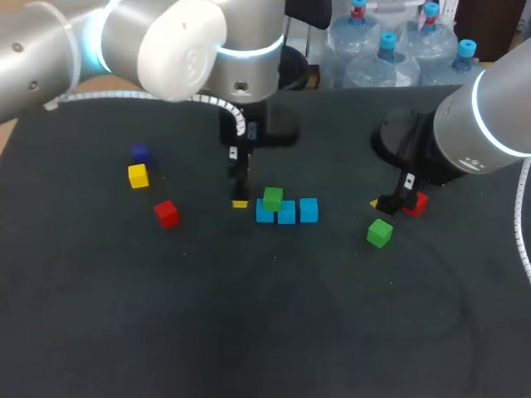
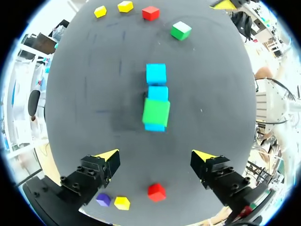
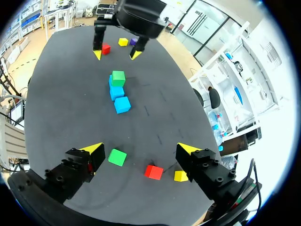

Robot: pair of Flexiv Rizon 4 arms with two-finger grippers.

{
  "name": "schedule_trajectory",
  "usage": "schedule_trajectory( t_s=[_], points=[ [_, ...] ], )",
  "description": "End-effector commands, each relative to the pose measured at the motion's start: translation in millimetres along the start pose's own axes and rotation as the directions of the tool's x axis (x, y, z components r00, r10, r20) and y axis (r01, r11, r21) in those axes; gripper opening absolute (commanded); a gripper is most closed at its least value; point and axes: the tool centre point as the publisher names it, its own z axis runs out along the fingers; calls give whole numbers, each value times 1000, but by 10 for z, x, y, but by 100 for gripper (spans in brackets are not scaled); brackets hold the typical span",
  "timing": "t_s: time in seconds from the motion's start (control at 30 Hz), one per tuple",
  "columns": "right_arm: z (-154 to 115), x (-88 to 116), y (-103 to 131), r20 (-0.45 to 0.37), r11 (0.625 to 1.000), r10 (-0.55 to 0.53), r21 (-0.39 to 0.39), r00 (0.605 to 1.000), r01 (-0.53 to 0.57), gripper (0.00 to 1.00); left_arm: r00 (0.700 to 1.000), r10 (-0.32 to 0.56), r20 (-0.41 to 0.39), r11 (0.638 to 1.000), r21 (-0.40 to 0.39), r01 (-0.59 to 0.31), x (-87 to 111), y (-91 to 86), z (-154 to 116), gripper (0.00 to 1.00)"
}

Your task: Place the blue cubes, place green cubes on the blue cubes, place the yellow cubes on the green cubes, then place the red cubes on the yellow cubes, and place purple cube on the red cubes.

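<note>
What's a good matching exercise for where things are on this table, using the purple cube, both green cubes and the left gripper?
Things:
1. purple cube
2. left-hand green cube
3. right-hand green cube
4. left gripper

Places or states:
A. loose on the table, close to the right gripper
B. open, holding nothing
C. on top of two blue cubes of a row of three
D. right beside a yellow cube

Pairs: 1-D, 2-C, 3-A, 4-B.
</note>
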Motion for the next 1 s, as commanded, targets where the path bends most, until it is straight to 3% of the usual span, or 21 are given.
schedule_trajectory(
  t_s=[0.03, 0.7, 0.9, 1.0],
  points=[
    [2, 14, 23, 4, 1000, 2, 11, 1000, -2, 100, 1000, 8, -1, 999, -31, -8, 164, -162, -72, 100],
    [2, 14, 23, 4, 1000, 2, 11, 1000, -2, 100, 1000, -17, -27, 996, -93, 14, 793, -542, -210, 100],
    [2, 14, 23, 4, 1000, 2, 11, 1000, -2, 100, 998, -71, 1, 990, -126, 70, 949, -642, -294, 100],
    [2, 14, 23, 4, 1000, 2, 11, 1000, -2, 100, 989, -144, 41, 975, -164, 148, 1020, -640, -332, 100]
  ],
)
